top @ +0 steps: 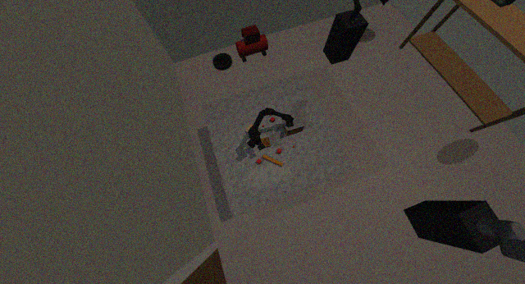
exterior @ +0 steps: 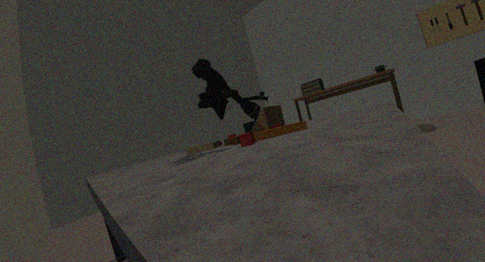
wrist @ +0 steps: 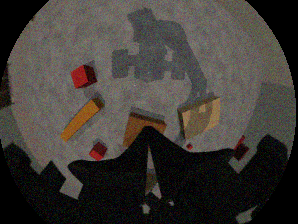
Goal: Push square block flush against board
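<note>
A brown square block (top: 266, 142) (exterior: 229, 141) (wrist: 136, 129) lies flat on the floor, its near part hidden by my fingers in the wrist view. An orange narrow board (top: 272, 160) (exterior: 282, 130) (wrist: 80, 121) lies to its left in the wrist view, at an angle to it. A clear gap separates the two. My gripper (top: 262, 147) (exterior: 222, 117) (wrist: 147, 129) is shut and empty, its tips above the floor and over the block in the wrist view.
A pale flat piece (exterior: 201, 148) (wrist: 204, 118) lies right of the block in the wrist view. Red cubes (top: 258, 161) (exterior: 247, 139) (wrist: 82, 76) lie around, another red cube (top: 279, 151) (wrist: 98, 151) between block and board. Only bare floor lies behind.
</note>
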Action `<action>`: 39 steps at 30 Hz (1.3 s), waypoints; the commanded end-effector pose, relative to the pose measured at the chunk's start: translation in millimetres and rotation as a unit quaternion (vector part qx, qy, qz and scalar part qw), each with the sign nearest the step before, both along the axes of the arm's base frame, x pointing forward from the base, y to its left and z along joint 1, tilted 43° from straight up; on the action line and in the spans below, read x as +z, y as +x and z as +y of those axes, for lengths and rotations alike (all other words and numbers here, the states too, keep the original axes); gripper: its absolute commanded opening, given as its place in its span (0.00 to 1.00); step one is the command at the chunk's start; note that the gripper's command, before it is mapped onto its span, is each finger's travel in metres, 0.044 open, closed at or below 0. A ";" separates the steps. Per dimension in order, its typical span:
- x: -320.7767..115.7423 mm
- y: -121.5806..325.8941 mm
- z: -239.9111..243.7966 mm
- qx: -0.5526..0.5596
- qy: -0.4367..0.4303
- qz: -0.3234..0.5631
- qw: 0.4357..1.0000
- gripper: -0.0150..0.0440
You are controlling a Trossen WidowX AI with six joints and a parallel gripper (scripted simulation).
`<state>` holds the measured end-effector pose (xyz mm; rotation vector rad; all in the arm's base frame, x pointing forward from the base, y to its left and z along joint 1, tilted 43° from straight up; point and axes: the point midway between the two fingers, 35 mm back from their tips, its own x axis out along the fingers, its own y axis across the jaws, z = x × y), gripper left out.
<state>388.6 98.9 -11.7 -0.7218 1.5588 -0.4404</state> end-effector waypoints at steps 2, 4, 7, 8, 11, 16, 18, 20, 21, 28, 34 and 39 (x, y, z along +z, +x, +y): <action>-15.0 -14.3 6.3 0.067 0.003 0.062 0.996 0.25; -20.5 -19.5 8.0 0.093 0.003 0.085 0.992 0.25; -28.4 -27.6 10.3 0.131 0.004 0.120 0.984 0.25; -31.0 -30.3 11.0 0.144 0.004 0.132 0.981 0.25; -38.7 -38.8 12.8 0.182 0.004 0.166 0.969 0.25; -50.9 -53.5 14.9 0.243 0.005 0.222 0.944 0.25; -55.6 -59.5 15.4 0.268 0.005 0.244 0.932 0.25; -60.2 -65.7 15.7 0.291 0.005 0.266 0.919 0.25; -62.4 -68.8 15.8 0.303 0.006 0.276 0.912 0.25; -77.3 -91.1 15.3 0.383 0.006 0.349 0.855 0.25; -87.4 -108.7 13.5 0.440 0.006 0.401 0.803 0.25; -87.7 -109.2 13.4 0.441 0.006 0.403 0.802 0.25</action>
